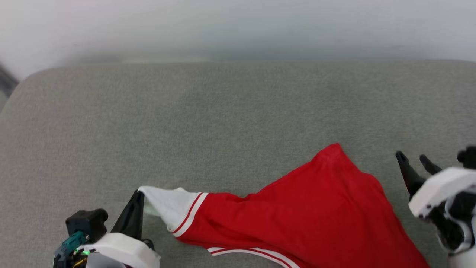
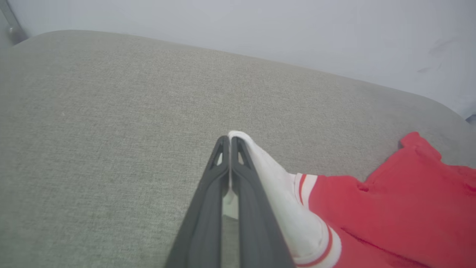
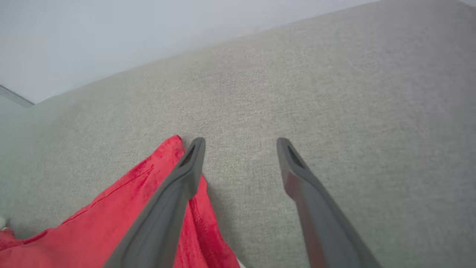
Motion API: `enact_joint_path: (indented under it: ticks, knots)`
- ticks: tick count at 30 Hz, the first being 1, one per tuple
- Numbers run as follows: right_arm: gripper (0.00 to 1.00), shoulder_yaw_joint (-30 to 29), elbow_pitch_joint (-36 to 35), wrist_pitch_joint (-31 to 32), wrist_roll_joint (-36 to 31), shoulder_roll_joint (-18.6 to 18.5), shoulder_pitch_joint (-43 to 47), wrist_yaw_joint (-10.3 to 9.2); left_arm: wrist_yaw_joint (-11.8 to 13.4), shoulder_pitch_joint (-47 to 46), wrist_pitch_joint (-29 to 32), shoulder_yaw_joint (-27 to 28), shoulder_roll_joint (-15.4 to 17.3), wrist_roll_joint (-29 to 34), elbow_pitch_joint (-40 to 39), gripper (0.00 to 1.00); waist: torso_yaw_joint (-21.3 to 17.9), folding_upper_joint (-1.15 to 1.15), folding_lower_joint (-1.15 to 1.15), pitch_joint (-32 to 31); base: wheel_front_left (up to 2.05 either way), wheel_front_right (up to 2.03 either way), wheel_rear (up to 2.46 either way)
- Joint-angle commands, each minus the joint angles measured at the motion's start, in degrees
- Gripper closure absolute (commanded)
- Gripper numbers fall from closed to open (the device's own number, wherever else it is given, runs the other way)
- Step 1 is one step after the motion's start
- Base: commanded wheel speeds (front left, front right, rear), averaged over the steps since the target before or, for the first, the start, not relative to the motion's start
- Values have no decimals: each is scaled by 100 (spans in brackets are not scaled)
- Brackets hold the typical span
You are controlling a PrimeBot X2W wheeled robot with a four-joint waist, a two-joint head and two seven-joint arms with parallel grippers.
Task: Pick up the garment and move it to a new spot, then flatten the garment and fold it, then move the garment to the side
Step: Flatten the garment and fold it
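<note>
Found bare cushion [image 1: 223,111] all along the far edge; blocked along the near edge by the garment [image 1: 297,216].

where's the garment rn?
Head view, lower centre-right on the grey cushion: the garment, white sleeve pinched by the left gripper, open right gripper beside its right edge.

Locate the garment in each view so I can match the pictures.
Head view: garment lower centre to lower right, white sleeve tip pinched by the left gripper.
Left wrist view: garment lower right, sleeve between the shut fingers.
Right wrist view: garment lower left, partly behind one finger of the open right gripper.
Shared landmark: the grey cushion beneath it.
</note>
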Motion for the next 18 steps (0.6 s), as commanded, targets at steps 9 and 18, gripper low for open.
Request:
enact_joint_path:
  ticks: [9,18]
  knots:
    - [0,1483,502,2794,370,-992,-1712,-2,-93,-575,-166,-279,-167,214,-184,100,487,0,-1,779,0,0,0]
    - [0,2260,1131,3580,831,-1113,-1925,-2,-150,-845,-296,-455,-323,276,-214,100,771,0,-1,1126,0,0,0]
